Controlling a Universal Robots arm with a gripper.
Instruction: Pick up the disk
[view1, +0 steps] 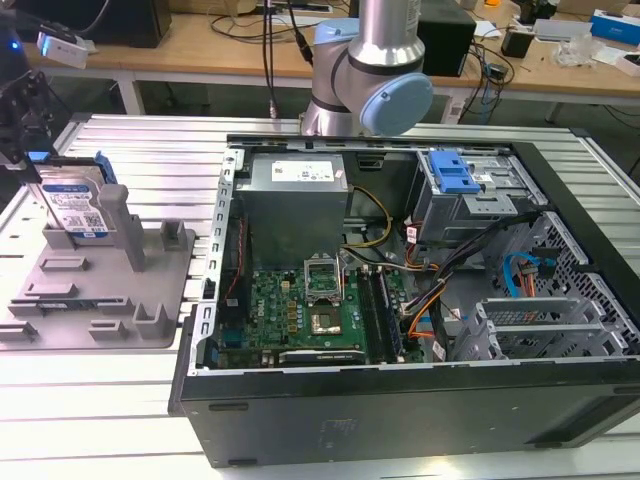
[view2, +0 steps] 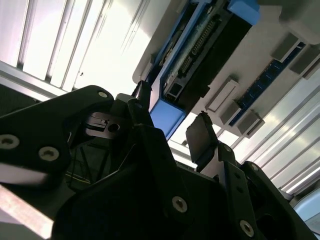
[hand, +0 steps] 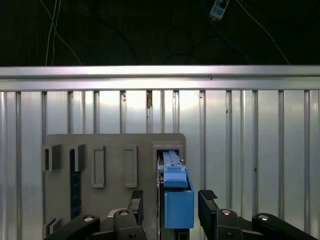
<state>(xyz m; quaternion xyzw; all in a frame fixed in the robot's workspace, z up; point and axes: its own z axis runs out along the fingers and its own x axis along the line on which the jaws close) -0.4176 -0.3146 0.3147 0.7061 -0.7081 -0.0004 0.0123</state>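
Your end effector (hand: 171, 196) is spread apart, straddling the disk (view1: 75, 205), which stands on edge in the grey fixture (view1: 110, 300) at the exterior view's left. The fingers (hand: 208, 199) look just clear of its blue rails, though it's tight.

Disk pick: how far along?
Done: gripper straddles the disk, a finger on each side of its blue rail. In hand: nothing, jaws open with gaps both sides. Left: grip and lift; disk sits upright in the grey fixture.
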